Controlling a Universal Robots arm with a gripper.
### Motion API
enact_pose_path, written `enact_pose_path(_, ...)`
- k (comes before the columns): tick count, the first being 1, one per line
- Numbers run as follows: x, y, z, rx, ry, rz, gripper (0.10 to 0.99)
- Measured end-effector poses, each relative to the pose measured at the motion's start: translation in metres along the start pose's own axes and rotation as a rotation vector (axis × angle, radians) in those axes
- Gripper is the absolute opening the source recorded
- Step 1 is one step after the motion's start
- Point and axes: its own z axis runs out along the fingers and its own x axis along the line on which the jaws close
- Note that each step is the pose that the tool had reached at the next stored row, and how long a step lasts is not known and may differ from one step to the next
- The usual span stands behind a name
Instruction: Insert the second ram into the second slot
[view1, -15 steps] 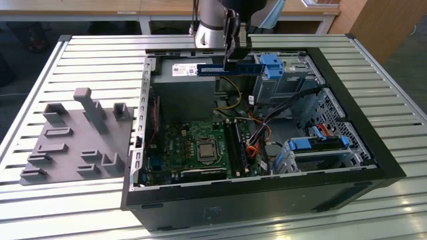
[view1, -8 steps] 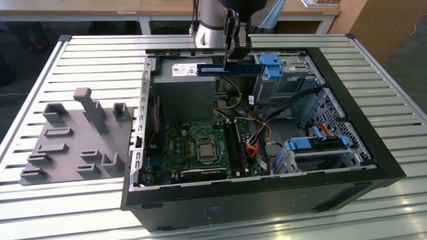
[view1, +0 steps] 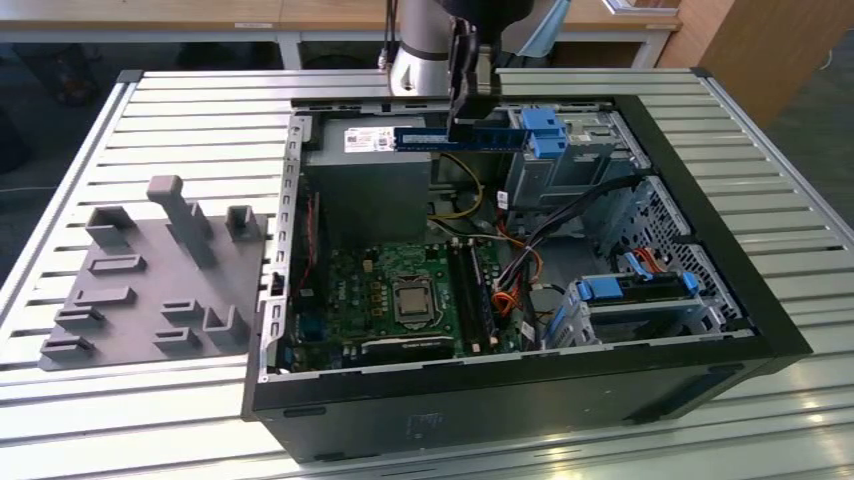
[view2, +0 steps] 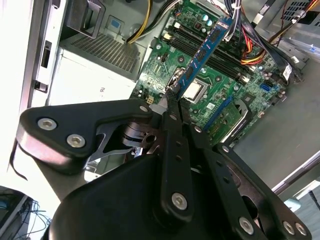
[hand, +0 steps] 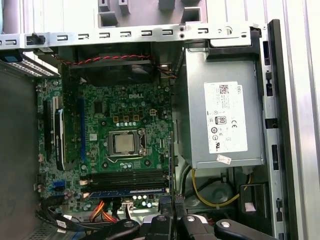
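Pincer (view1: 470, 124) is clamped on the second ram (view1: 434, 137), holding the thin blue stick in the air above the open computer case (view1: 747, 300), well apart from the motherboard (view1: 400, 290) and its memory slots (view1: 471, 285). The case lies on the slatted bench (view1: 187, 110).

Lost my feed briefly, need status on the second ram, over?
Gripper shut on second ram. Ram above open case, not seated. Cables near slots, none across.
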Motion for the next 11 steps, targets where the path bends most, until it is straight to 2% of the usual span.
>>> enact_pose_path(4, 0.0011, -0.0001, 0.0, 0.0, -0.0006, 0.015, 0.133)
enact_pose_path(11, 0.0077, -0.0006, 0.0001, 0.0, -0.0008, 0.023, 0.133)
